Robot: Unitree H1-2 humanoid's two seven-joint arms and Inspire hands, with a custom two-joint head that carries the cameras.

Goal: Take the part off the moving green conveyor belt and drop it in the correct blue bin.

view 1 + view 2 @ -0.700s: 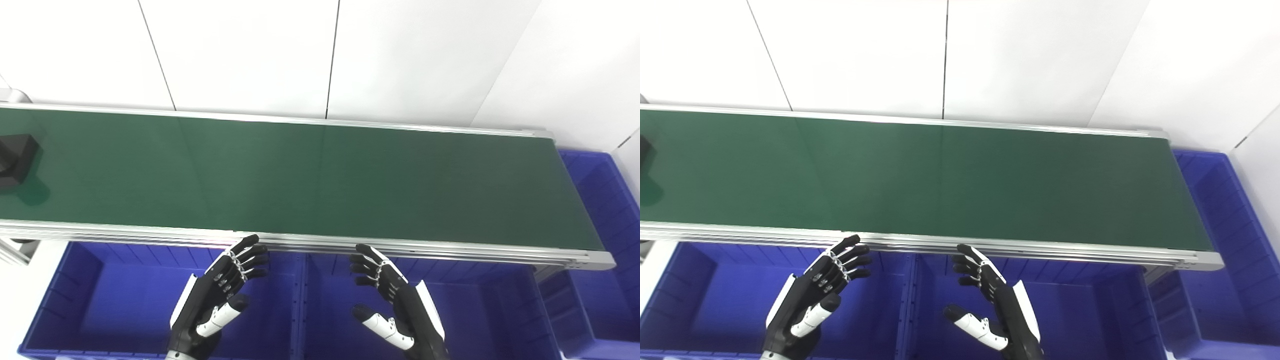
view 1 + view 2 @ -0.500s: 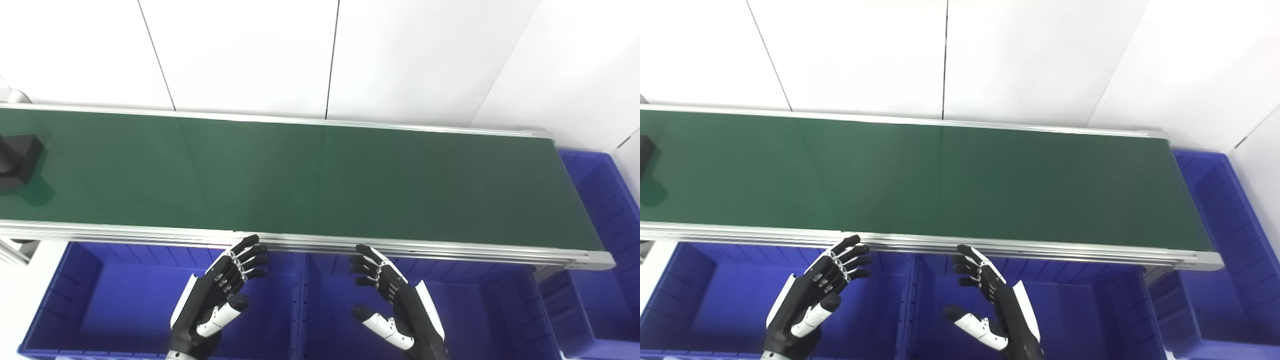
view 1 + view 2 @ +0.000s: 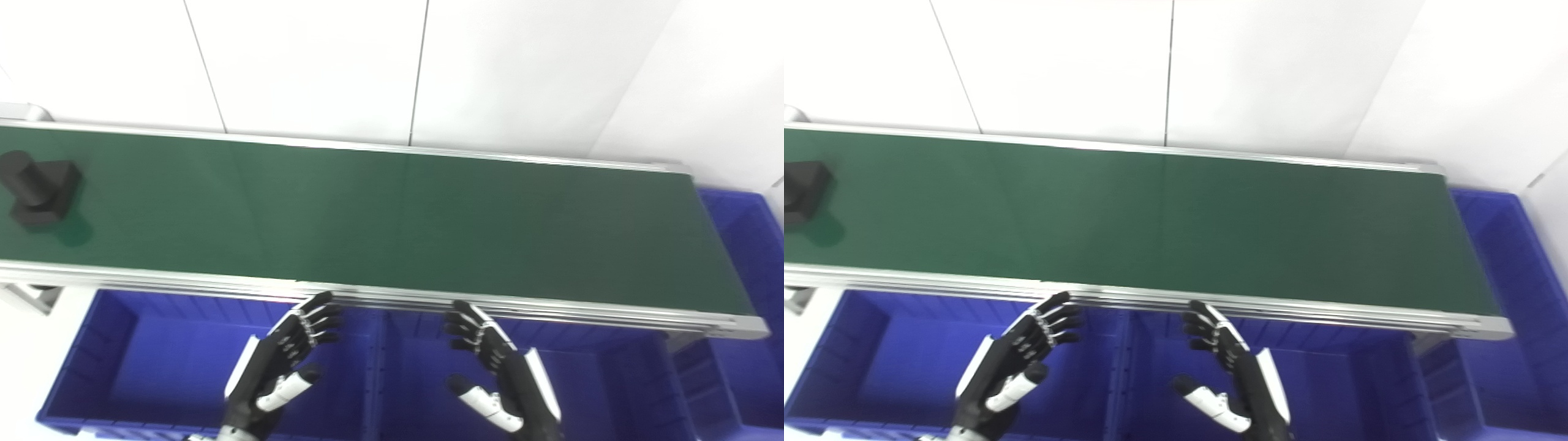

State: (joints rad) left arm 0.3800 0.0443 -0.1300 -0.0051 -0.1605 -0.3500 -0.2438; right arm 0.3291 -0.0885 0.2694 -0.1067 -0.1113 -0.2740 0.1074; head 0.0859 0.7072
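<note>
- Left eye view: a black part [image 3: 38, 188], a square block with a round stub on top, rides on the green conveyor belt [image 3: 380, 223] at its far left end, well apart from both hands.
- The left hand [image 3: 283, 361] hangs over the left blue bin [image 3: 110, 343], just in front of the belt's metal rail; its fingers are spread and it grips nothing.
- The right hand [image 3: 499, 373] hangs over the middle blue bin [image 3: 416, 367], fingers likewise apart and empty, palm turned toward the left hand.
- A third blue bin [image 3: 744, 233] sits past the belt's right end.
- Right eye view: the part [image 3: 801, 191] is cut by the picture's left edge, so only its block shows on the belt [image 3: 1151, 220].
- The left hand [image 3: 1020, 361] and the right hand [image 3: 1234, 373] both appear unclenched, holding nothing, near the rail and above the bins.
</note>
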